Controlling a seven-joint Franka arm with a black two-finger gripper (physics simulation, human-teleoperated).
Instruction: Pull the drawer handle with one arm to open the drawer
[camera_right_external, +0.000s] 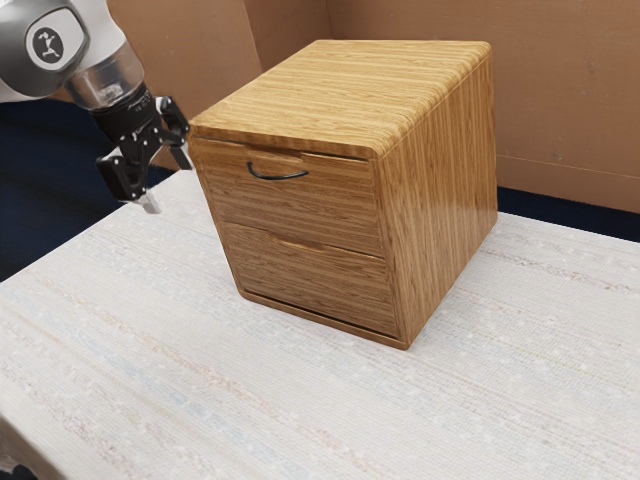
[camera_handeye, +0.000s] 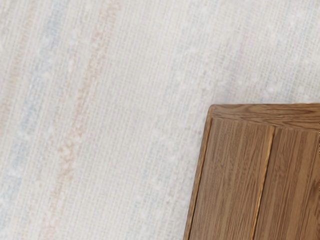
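The approach is the step in hand: the gripper (camera_right_external: 166, 184) hangs open and empty beside the cabinet (camera_right_external: 440, 180), apart from the dark handle (camera_right_external: 277, 174) on the shut upper drawer (camera_right_external: 310, 205), so next it must straddle that handle and close

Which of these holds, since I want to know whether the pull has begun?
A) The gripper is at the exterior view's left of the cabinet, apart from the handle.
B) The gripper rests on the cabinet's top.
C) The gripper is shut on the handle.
A: in the exterior view the gripper hangs open beside the cabinet, with a gap to the dark handle on the upper drawer.
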